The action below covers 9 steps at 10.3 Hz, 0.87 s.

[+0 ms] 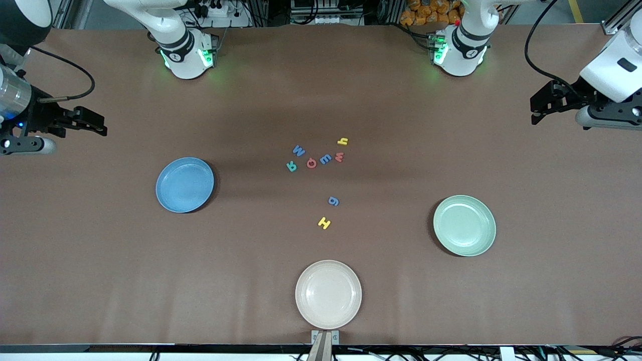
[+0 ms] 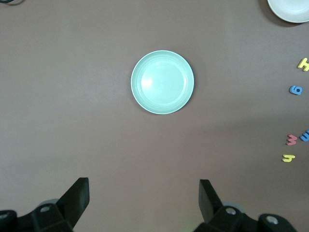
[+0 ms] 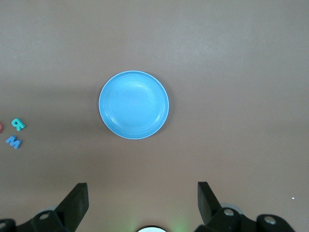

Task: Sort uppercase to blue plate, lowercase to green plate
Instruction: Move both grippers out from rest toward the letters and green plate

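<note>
Front view: left claw (image 1: 539,113) and right claw (image 1: 98,128) hang wide open and empty at the surface's (image 1: 100,281) ends. Blue plate (image 1: 184,184) and green plate (image 1: 464,225) lie bare; uppercase (image 1: 299,150) and lowercase (image 1: 342,141) letters lie scattered between them.

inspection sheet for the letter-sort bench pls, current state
Surface: brown table, no spills seen.
Job's things: uppercase and lowercase letters loose mid-table; blue plate and green plate hold nothing.
Clutter: cream plate, nearest the front camera.
Grippers: left gripper open, waiting above its table end; right gripper open, likewise.
Cables: black leads on both arms, off the letters.
Surroundings: cluttered racks along the bases' edge.
</note>
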Each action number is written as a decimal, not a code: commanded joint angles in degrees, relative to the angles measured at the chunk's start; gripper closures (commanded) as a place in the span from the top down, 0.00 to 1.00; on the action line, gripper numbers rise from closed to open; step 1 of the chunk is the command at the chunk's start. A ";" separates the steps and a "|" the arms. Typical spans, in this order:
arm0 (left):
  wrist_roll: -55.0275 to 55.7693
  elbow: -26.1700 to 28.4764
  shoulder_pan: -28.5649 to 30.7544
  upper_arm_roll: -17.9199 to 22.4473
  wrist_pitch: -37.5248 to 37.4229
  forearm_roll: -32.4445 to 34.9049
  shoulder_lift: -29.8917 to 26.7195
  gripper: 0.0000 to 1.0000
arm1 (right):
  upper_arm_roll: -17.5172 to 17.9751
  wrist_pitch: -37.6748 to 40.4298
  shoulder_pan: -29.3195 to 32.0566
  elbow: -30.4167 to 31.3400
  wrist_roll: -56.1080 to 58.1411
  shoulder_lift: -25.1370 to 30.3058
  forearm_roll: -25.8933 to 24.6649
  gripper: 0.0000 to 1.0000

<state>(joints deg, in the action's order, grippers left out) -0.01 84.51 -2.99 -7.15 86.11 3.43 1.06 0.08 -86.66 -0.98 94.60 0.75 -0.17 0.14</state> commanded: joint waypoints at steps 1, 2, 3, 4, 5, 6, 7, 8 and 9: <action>3.23 -0.23 0.00 -0.40 0.72 -0.08 2.88 1.00 | 5.08 -0.09 0.36 1.91 -7.12 1.40 -0.40 1.00; 9.00 0.91 -0.08 -0.93 2.56 -1.91 4.55 1.00 | 7.98 -0.35 0.36 2.60 -9.86 1.32 -0.40 1.00; 12.10 1.27 -0.34 -1.63 4.58 -2.71 7.00 1.00 | 10.62 -0.79 0.28 3.22 -13.20 1.05 0.03 1.00; 16.57 1.45 -1.30 -2.33 6.25 -2.72 9.90 1.00 | 13.77 -1.75 0.27 4.53 -17.58 0.27 0.21 1.00; 22.62 1.62 -3.40 -2.34 8.44 -2.64 12.97 1.00 | 16.42 -3.76 0.27 7.07 -20.76 0.26 1.00 1.00; 27.90 2.49 -5.68 -2.34 11.34 -2.11 15.52 1.00 | 18.88 -6.04 0.27 9.62 -24.27 0.26 2.40 1.00; 31.09 4.76 -6.75 -2.34 14.93 -2.02 16.68 1.00 | 21.69 -9.02 0.27 12.60 -28.74 0.26 3.63 1.00; 34.51 7.83 -7.28 -2.34 19.41 -2.02 16.95 1.00 | 26.07 -13.58 0.36 16.11 -34.27 0.09 3.82 1.00; 38.72 9.60 -8.16 -2.34 23.63 -2.02 17.91 1.00 | 30.11 -19.19 0.36 19.89 -40.15 -0.61 3.82 1.00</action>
<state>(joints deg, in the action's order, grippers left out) 34.00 90.79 -10.69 -9.65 105.13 1.60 19.62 24.90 -99.95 -1.42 109.07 -32.22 -1.03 3.43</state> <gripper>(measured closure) 0.000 0.000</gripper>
